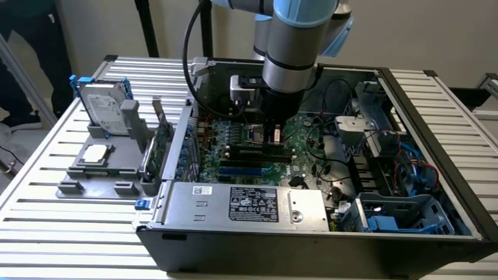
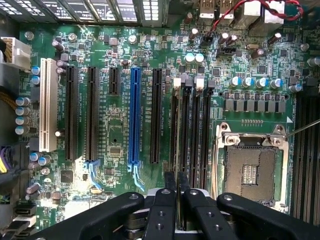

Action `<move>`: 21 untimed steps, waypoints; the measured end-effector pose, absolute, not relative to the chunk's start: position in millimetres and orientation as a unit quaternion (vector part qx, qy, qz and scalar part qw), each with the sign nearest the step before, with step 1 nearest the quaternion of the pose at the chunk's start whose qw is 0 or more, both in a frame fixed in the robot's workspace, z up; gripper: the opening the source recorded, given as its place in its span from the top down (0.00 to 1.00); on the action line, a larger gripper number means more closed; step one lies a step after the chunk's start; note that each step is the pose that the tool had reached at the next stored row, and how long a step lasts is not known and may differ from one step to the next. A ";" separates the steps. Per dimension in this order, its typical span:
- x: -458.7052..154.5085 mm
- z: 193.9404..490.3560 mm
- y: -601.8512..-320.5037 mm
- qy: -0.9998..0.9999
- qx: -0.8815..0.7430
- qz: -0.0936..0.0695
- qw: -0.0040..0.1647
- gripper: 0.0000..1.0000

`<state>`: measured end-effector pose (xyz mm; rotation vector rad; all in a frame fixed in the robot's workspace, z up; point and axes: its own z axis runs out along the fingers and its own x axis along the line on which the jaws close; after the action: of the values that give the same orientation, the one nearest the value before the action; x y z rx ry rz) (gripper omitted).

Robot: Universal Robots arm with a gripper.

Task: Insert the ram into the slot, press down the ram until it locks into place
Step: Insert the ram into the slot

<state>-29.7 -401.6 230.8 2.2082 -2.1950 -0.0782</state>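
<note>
Wrist view: black end effector (image 2: 176, 177) pinches thin, flat ram (image 2: 176, 206).

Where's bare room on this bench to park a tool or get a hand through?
Free: the slatted metal table nearer the camera than the grey parts tray, and its slats beyond the open black computer case on the exterior view's right. Crowded: inside the case, around the gripper above the green motherboard, black cables beside it.

Exterior view high, oblique over the case (image 1: 311, 252); wrist view close above the shared motherboard (image 2: 116, 107)
</note>
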 end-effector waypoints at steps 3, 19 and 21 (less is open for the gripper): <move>-29.4 230.2 -401.5 -0.705 0.709 -0.025 0.014 0.87; -28.3 229.4 -401.5 -0.703 0.710 -0.025 0.014 0.87; -28.2 229.4 -401.5 -0.703 0.711 -0.025 0.014 0.87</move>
<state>-28.2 -401.5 229.4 2.2146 -2.1882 -0.0781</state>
